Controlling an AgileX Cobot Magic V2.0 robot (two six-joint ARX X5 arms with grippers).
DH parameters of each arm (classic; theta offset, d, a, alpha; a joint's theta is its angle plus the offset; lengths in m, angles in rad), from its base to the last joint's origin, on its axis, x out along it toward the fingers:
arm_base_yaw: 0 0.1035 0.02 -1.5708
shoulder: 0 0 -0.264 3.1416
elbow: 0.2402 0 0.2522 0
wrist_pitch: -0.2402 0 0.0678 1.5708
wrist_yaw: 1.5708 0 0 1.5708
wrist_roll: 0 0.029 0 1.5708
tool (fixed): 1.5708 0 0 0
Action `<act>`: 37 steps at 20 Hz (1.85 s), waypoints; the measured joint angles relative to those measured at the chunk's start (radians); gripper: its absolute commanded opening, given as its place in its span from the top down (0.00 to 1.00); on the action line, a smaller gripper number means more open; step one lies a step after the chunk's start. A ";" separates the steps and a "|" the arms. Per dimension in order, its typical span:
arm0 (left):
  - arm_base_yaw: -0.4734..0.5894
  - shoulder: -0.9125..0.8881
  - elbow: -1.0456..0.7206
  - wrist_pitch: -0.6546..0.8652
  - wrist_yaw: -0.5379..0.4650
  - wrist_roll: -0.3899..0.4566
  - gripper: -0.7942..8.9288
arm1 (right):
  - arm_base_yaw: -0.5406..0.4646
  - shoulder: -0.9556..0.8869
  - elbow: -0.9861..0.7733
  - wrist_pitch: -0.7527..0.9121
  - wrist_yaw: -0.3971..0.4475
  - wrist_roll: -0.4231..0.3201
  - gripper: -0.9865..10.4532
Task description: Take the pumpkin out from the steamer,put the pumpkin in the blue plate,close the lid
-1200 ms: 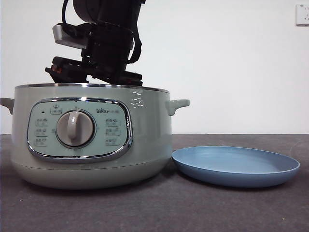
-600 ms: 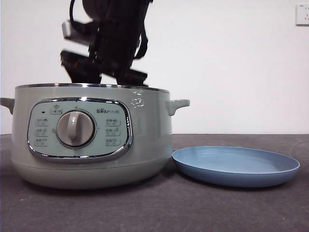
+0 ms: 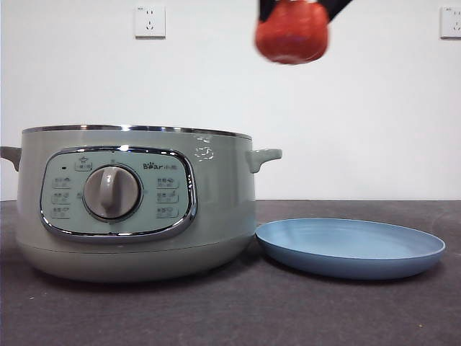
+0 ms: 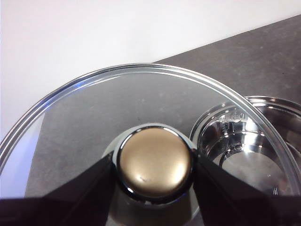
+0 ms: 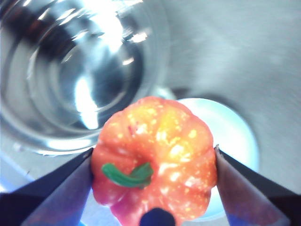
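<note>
The desk [image 3: 360, 317] is a dark matte surface carrying the two largest things. The steamer [image 3: 137, 209] stands on it uncovered, its bright steel bowl showing empty in both wrist views. Just beside it, nearly touching its base, lies the blue plate [image 3: 351, 249], with nothing on it.

The lid [image 4: 117, 103] is off the steamer and held in the air to one side of the pot: the left pincer [image 4: 154, 165] has its two black jaws clamped on either side of the metal-topped knob. Glass with a chrome rim looks heavy for its size, slick and breakable, so the knob is the only sensible place to hold it, and it probably wants a level, gentle descent onto the pot's rim.

The pumpkin [image 5: 155, 160] is the smallest item. The right pincer [image 5: 153, 165] grips it across its ribbed flanks, stem turned toward the camera, and carries it high above the gap between steamer and plate; the front view shows it blurred at the top edge [image 3: 292, 32]. It looks like a light, stiff plastic toy with a rounded, somewhat slippery skin, so a squeeze across the widest part seems safest. From that height a drop would likely bounce it off the shallow plate; lowering it first looks wise.
</note>
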 measured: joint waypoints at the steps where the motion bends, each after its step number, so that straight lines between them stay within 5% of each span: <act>1: 0.000 0.000 0.000 0.000 0.000 0.000 0.93 | -0.025 -0.018 -0.008 0.000 0.007 0.015 0.92; 6: 0.000 0.000 0.000 0.000 0.047 0.000 0.93 | -0.098 -0.145 -0.156 0.000 0.151 0.069 0.92; 9: 0.000 0.001 0.000 0.000 0.052 -0.008 0.93 | -0.119 -0.225 -0.307 0.012 0.153 0.084 0.92; 19: 0.000 0.014 0.000 0.036 0.052 -0.013 0.93 | -0.107 -0.287 -0.845 0.544 0.148 0.127 0.92; 28: 0.000 0.030 0.000 0.068 0.051 -0.016 0.93 | -0.104 -0.091 -0.904 0.722 0.070 0.130 0.90; 37: -0.001 0.097 0.000 0.068 0.114 -0.016 0.93 | -0.101 -0.060 -0.905 0.714 0.070 0.130 0.46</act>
